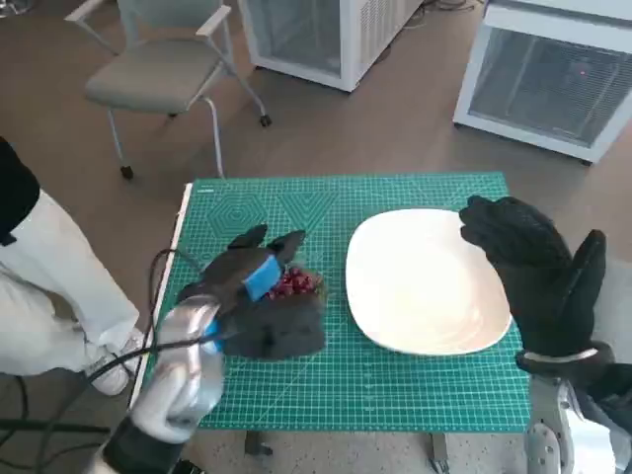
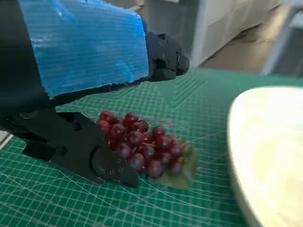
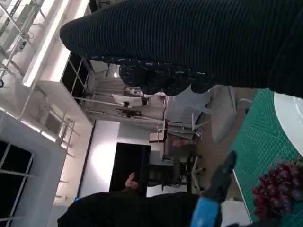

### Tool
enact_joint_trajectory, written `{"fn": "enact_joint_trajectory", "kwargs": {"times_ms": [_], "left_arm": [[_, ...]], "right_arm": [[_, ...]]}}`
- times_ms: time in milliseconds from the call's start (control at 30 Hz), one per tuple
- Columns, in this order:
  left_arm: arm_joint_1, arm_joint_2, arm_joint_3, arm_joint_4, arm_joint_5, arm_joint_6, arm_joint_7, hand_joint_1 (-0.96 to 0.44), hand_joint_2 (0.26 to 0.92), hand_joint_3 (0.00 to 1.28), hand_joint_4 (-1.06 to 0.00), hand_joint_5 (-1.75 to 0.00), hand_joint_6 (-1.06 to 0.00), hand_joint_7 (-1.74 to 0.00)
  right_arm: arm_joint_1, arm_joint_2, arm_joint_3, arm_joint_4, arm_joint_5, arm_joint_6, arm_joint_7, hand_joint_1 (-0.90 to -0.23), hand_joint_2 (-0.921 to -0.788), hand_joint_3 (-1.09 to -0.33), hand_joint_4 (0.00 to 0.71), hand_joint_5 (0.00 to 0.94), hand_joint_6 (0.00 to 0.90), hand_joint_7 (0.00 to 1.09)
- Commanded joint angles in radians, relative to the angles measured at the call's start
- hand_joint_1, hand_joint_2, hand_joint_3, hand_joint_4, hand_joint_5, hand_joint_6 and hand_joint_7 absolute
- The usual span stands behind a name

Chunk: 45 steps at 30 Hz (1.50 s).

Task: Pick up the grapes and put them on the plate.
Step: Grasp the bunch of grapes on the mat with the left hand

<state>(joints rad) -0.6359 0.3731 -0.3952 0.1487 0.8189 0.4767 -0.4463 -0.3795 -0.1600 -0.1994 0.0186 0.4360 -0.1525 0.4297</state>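
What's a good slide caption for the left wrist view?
Left hand poised around red grapes on the green cutting mat, white plate alongside.

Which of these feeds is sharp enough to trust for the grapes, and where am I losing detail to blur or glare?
Left wrist view: the grapes are crisp, the plate is soft and washed out. Head view: evenly lit, straight edges stay straight, and the left hand covers most of the bunch. Right wrist view: turned on its side, the right hand darkens it, bright lights blow out the room.
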Motion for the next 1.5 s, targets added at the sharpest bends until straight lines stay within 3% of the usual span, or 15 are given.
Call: {"fn": "enact_joint_trajectory", "kwargs": {"times_ms": [33,300,533,867,1167,1267,1333,1400,1500], "left_arm": [[-0.070,-0.030,-0.038,0.149,0.018,-0.003,0.034,-0.20,0.732,0.00,-0.05,0.00,-0.26,-0.01],[-0.197,-0.085,-0.086,0.467,0.004,-0.008,0.068,-0.19,0.740,0.01,-0.05,0.00,-0.27,-0.01],[-0.262,-0.119,-0.089,0.642,-0.030,-0.027,0.090,-0.19,0.749,0.01,-0.05,0.00,-0.27,-0.01],[-0.305,-0.142,-0.108,0.791,-0.052,-0.074,0.138,-0.22,0.769,0.01,-0.10,-0.02,-0.32,-0.02],[-0.311,-0.148,-0.097,0.825,-0.078,-0.092,0.183,-0.23,0.791,0.01,-0.18,-0.04,-0.35,-0.03],[-0.304,-0.145,-0.086,0.824,-0.092,-0.110,0.218,-0.15,0.817,0.01,-0.24,-0.28,-0.38,-0.02],[-0.296,-0.139,-0.088,0.825,-0.096,-0.134,0.248,-0.04,0.831,0.05,-0.28,-0.69,-0.43,-0.02],[-0.288,-0.130,-0.094,0.827,-0.095,-0.166,0.282,0.11,0.804,0.21,-0.37,-1.06,-0.50,-0.04],[-0.280,-0.118,-0.106,0.833,-0.088,-0.206,0.319,0.29,0.712,0.52,-0.49,-1.36,-0.64,-0.08]], "right_arm": [[0.012,-0.010,-0.005,0.019,0.001,0.009,0.005,-0.376,-0.921,-0.644,0.412,0.755,0.214,1.01],[0.012,-0.010,-0.006,0.017,0.001,0.013,0.001,-0.372,-0.921,-0.646,0.411,0.755,0.213,1.01],[0.016,-0.009,-0.005,0.014,-0.001,0.011,0.000,-0.370,-0.921,-0.647,0.410,0.755,0.213,1.01],[0.019,-0.011,-0.007,0.009,0.002,0.017,0.000,-0.370,-0.921,-0.647,0.411,0.755,0.213,1.01],[0.020,-0.010,-0.005,0.003,-0.001,0.022,-0.003,-0.370,-0.921,-0.648,0.411,0.756,0.213,1.01],[0.020,-0.010,-0.005,0.004,-0.001,0.022,-0.001,-0.370,-0.921,-0.648,0.411,0.757,0.213,1.01],[0.020,-0.010,-0.005,0.004,0.000,0.023,-0.001,-0.370,-0.921,-0.648,0.411,0.757,0.212,1.01],[0.020,-0.010,-0.005,0.004,0.001,0.025,0.000,-0.370,-0.921,-0.648,0.410,0.757,0.212,1.01],[0.020,-0.011,-0.005,0.002,0.002,0.028,0.000,-0.370,-0.921,-0.649,0.410,0.758,0.212,1.01]]}}
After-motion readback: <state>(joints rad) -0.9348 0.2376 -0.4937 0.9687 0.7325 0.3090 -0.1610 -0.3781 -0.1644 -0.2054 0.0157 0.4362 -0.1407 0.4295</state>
